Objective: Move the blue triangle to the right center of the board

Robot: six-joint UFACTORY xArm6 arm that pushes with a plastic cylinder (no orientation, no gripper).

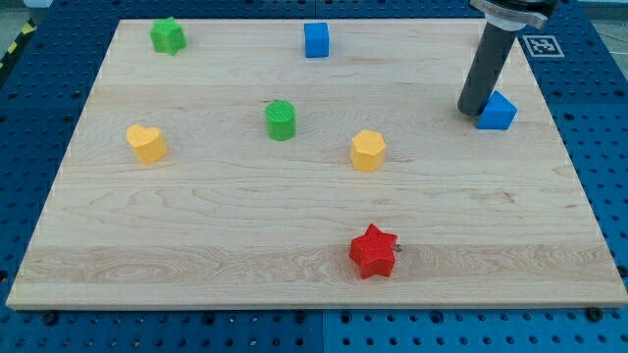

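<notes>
Pale wooden table [196, 216] on blue pegboard held scattered blocks. Small blue plastic triangle block [498, 112] sat near its right edge, slightly above centre. My tip [472, 109], a jawless dark rod, touched the triangle's left side.

The light is bright and even, coming from above. The wooden board [294, 196] shows no glare. Shadows are short and soft, falling toward 5 o'clock beside each block. Focus is sharp everywhere, with no visible edge distortion.
</notes>
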